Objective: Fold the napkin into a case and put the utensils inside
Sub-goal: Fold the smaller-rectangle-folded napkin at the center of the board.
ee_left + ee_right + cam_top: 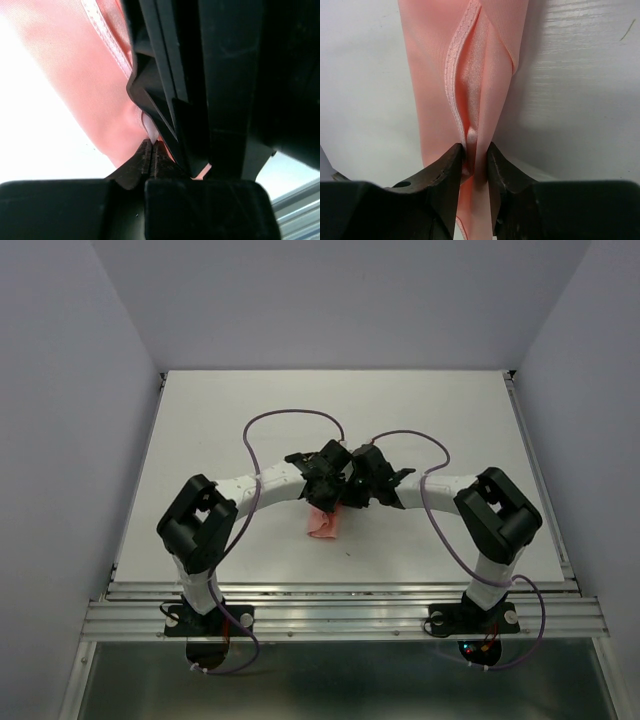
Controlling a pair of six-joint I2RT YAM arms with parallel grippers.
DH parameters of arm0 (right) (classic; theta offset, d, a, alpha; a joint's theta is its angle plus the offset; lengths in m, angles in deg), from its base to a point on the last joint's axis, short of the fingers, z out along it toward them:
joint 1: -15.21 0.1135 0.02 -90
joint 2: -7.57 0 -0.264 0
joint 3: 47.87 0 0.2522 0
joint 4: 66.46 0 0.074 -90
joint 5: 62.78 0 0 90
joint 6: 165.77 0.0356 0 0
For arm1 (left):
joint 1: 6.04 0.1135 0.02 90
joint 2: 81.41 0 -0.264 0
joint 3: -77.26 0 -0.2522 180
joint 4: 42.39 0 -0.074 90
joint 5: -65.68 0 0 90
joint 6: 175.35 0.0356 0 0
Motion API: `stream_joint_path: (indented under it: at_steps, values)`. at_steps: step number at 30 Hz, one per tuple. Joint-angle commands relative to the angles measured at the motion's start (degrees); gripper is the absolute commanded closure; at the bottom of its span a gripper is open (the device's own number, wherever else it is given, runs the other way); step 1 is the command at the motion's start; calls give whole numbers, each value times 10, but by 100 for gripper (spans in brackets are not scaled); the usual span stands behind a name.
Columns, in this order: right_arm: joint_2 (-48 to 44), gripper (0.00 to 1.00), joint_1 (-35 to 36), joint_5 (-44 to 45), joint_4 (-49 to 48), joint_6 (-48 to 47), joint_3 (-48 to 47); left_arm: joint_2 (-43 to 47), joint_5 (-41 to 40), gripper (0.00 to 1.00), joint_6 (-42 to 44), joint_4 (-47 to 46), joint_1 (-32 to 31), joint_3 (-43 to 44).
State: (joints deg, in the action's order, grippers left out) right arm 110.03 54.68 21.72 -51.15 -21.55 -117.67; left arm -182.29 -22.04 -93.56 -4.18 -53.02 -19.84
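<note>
Napkin: thin salmon-pink cloth with a fine ribbed weave and slight sheen, folded into a narrow layered strip. A stitched hem runs along the top flap, which bulges open in a soft pleat.

The strip lies near the centre of the white table, beneath both wrists.

Right gripper: dark, scuffed fingers pinch the pleat partway along the strip.
Left gripper: tips pressed together on a pucker of the cloth, right gripper's black housing close beside.

Purple cables loop above the arms. There is bare table on all sides; the aluminium rail bounds the near edge.
</note>
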Motion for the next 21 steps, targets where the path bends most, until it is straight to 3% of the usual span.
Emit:
stream_joint_path:
  at_steps: [1,13,16,17,18,21]
  values:
    - [20,69,23,-22,-43,41,-17,-3,2,100,-11,-51,0,49]
    - [41,78,28,-28,-62,60,-37,-4,25,100,-35,-59,0,31]
    - [39,89,28,-24,-62,61,-34,2,40,99,-31,-64,0,13]
    - [40,95,28,-23,-62,61,-32,4,42,92,-30,-63,0,10]
    - [40,98,28,-21,-61,62,-30,8,46,77,-28,-63,0,5]
    - [40,99,28,-19,-62,59,-26,22,54,56,-21,-57,0,-2]
